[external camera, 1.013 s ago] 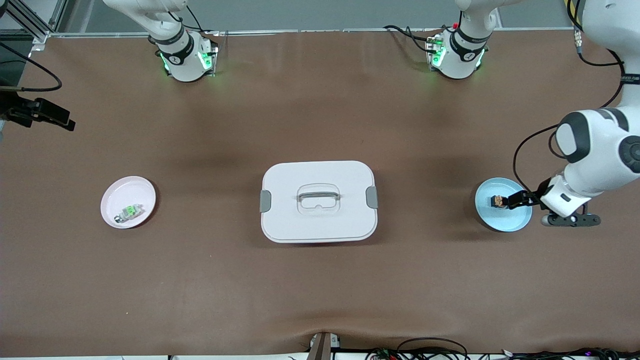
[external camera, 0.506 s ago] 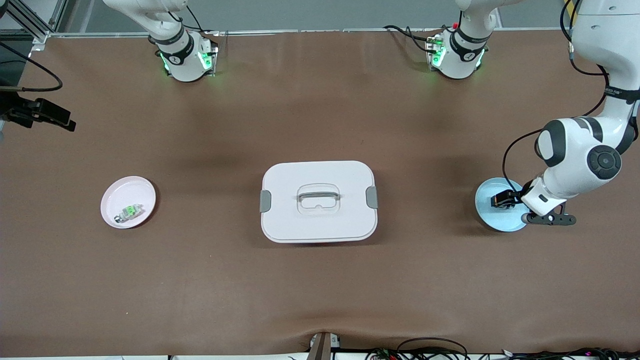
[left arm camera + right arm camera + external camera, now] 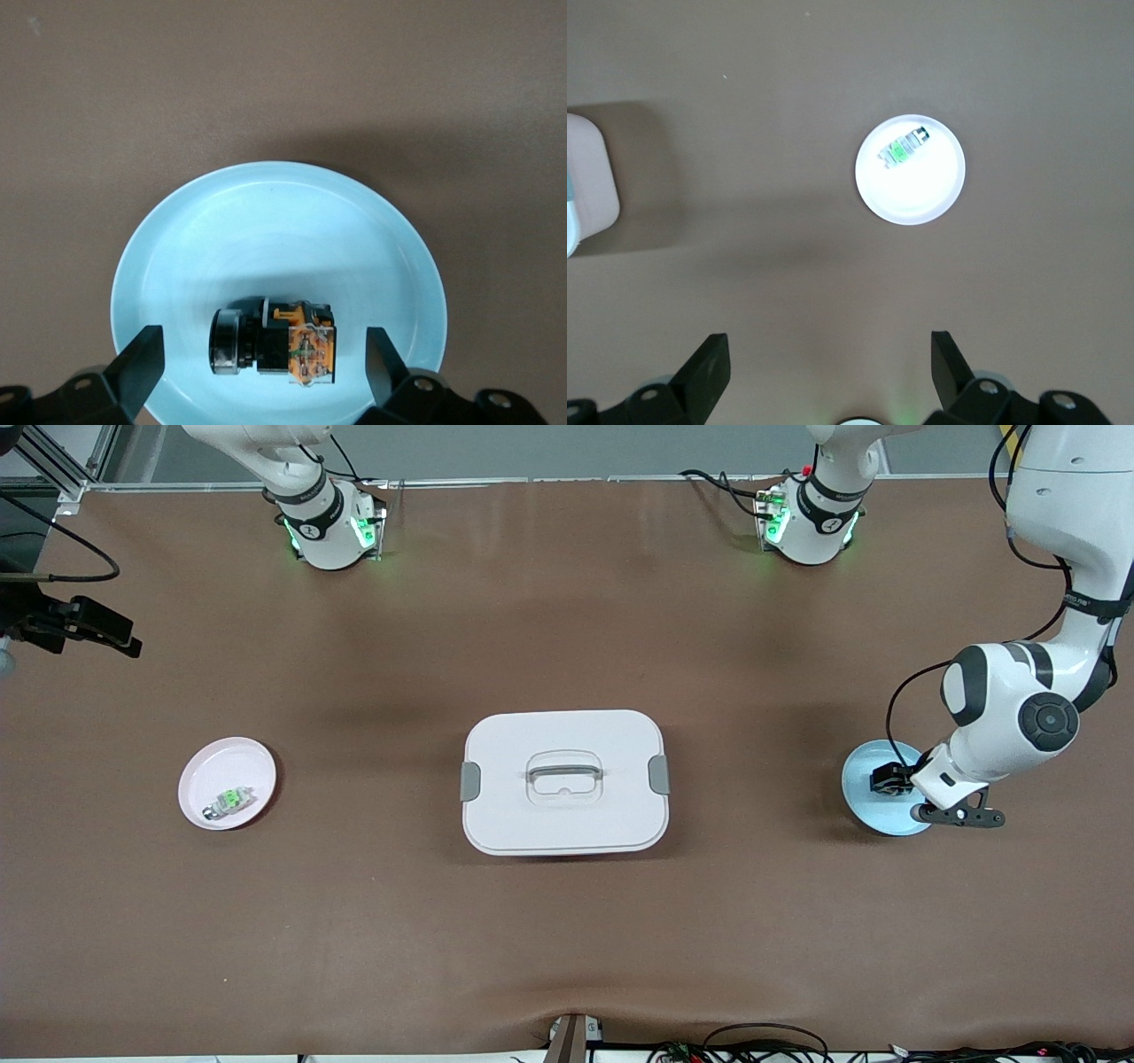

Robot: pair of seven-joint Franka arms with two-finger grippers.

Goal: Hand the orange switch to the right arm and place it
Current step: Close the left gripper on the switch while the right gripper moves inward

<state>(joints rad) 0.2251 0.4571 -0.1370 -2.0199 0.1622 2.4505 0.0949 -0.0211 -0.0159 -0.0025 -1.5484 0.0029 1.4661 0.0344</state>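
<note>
Left tool (image 3: 261,359) poised over the orange switch (image 3: 275,342), fingers spread and empty.

The switch lies on its side in the blue plate (image 3: 266,221), at the right of the front frame toward the left arm's end of the desk (image 3: 567,921), with the left tool's fingers standing apart on either side of it, not touching. It looks a small, rigid, light plastic part: a black round end and a blocky orange body. The flat sides of the orange block seem the surest hold; the round end might roll or slip. The right tool (image 3: 828,372) waits, released and empty, high above the pink plate (image 3: 228,783) holding the green-and-white part (image 3: 232,800), at the left of the front frame. A white lidded box (image 3: 564,781) sits mid-frame.
</note>
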